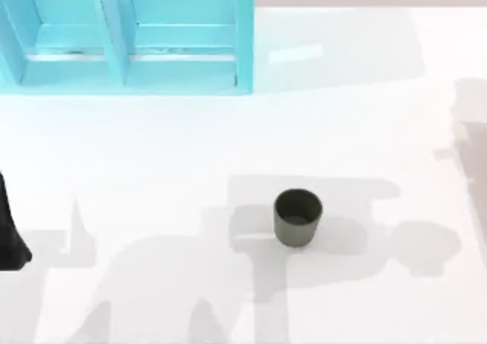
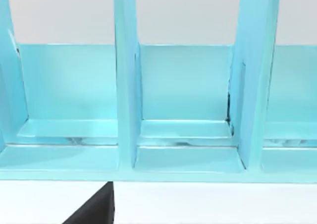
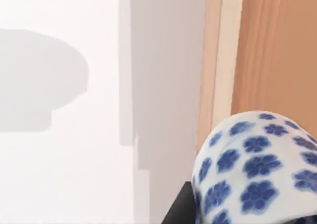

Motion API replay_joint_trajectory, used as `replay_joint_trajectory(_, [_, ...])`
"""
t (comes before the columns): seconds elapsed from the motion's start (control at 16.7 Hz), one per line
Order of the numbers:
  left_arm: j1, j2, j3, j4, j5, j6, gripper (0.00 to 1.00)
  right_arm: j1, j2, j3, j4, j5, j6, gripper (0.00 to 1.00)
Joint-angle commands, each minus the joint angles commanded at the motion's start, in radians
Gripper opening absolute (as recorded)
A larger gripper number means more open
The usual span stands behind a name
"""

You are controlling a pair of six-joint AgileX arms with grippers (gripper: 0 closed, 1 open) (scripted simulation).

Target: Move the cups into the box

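Note:
The dark olive-grey cup [image 1: 297,218] stands upright on the white table, a little right of the middle, with no gripper near it. The white cup with blue flowers [image 3: 257,164] sits close in the right wrist view, and my right gripper [image 3: 242,216] is shut on it; one dark finger [image 3: 179,208] shows beside the cup. A wood-coloured box wall [image 3: 270,50] rises just behind the held cup. My left arm [image 1: 11,234] is parked at the table's left edge.
A cyan rack with upright dividers [image 1: 125,39] stands at the back left, and it faces the left wrist camera [image 2: 126,85]. A pale washed-out shape [image 1: 473,142] lies at the table's right edge. Arm shadows fall across the front of the table.

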Motion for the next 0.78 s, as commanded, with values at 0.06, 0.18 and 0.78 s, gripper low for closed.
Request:
replay_joint_trajectory(0.06, [0.0, 0.0, 0.0, 0.0, 0.0, 0.0, 1.0, -0.092, -0.031, -0.026, -0.004, 0.0, -0.091, 0.0])
replay_joint_trajectory(0.18, [0.0, 0.0, 0.0, 0.0, 0.0, 0.0, 1.0, -0.259, -0.092, -0.077, -0.011, 0.001, -0.254, 0.0])
replay_joint_trajectory(0.78, [0.0, 0.0, 0.0, 0.0, 0.0, 0.0, 1.0, -0.523, -0.216, -0.18, -0.015, 0.001, -0.515, 0.0])
